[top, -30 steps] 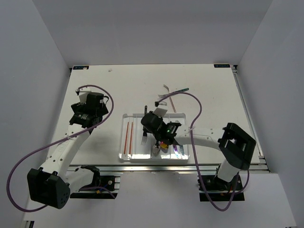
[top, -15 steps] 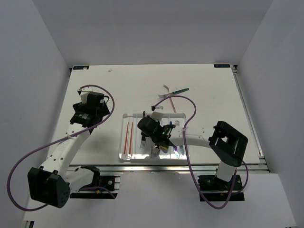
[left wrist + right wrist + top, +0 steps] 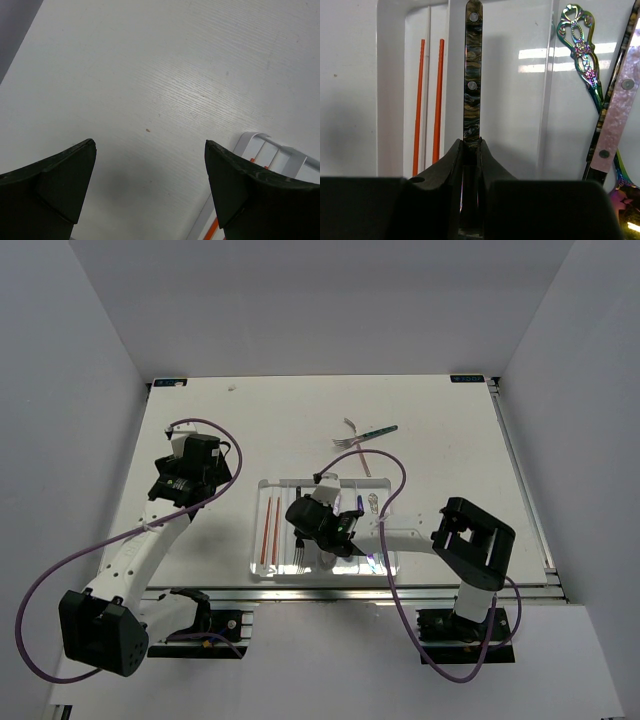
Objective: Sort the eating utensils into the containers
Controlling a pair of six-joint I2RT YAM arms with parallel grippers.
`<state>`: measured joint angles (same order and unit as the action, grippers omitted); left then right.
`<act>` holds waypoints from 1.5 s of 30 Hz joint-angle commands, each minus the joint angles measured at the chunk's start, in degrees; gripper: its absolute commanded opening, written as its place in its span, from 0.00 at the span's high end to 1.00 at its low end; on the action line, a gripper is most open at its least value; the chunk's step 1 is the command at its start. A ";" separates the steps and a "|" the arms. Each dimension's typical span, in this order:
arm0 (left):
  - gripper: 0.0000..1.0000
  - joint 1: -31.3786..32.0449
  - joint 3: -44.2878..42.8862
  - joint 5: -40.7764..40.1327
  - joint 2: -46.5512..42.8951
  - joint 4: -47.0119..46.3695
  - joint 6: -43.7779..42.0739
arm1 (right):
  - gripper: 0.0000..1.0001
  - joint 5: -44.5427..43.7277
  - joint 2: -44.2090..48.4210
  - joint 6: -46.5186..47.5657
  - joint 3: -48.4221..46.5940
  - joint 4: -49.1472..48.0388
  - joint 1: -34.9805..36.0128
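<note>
My right gripper (image 3: 471,145) is shut on a fork with a dark marbled handle (image 3: 473,75), held low over the clear tray's (image 3: 262,485) second compartment from the left. Its tines show in the top view (image 3: 301,558). Two red-orange chopsticks (image 3: 439,100) lie in the leftmost compartment (image 3: 270,530). An iridescent ornate handle (image 3: 580,50) and a pink pearl handle (image 3: 615,115) lie in compartments to the right. My left gripper (image 3: 150,142) is open and empty over bare table left of the tray (image 3: 185,480).
A teal-handled fork (image 3: 368,432) and another slim utensil (image 3: 363,460) lie on the table beyond the tray. The tray's far left corner (image 3: 255,140) shows beside my left gripper's right finger. The right arm's purple cable (image 3: 395,475) loops over the tray.
My right gripper has swung left and toward the near edge over the tray, carrying the fork with it. The left arm has not moved.
</note>
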<state>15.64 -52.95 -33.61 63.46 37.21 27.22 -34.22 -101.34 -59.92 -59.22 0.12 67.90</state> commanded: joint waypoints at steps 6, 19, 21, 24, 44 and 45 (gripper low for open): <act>0.02 -0.08 0.39 0.82 -0.09 -1.26 -0.59 | 0.76 -1.64 -0.26 -1.51 -0.10 -2.14 0.30; 0.02 -0.08 0.48 1.53 -0.09 -1.53 -0.94 | 0.36 -4.27 3.59 2.33 -1.51 -0.91 0.04; 0.02 -0.08 0.57 1.09 -0.27 -1.35 -0.86 | 0.34 -3.24 7.53 6.72 -0.99 -2.83 -1.44; 0.02 0.01 0.57 0.65 -0.53 -1.35 -0.77 | 0.34 11.97 9.32 19.46 -4.57 -3.47 -11.24; 0.02 -0.08 0.30 1.00 1.58 -1.35 -1.21 | 0.11 9.71 -21.26 31.47 -51.70 25.63 -44.87; 0.02 -0.08 0.48 1.00 1.58 -1.35 -1.21 | 0.11 7.26 -21.35 29.01 -51.70 26.15 -44.87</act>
<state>15.64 -52.86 -32.34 65.39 36.80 26.35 -19.09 -124.49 -20.23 -108.66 26.00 21.50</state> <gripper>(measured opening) 0.983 0.893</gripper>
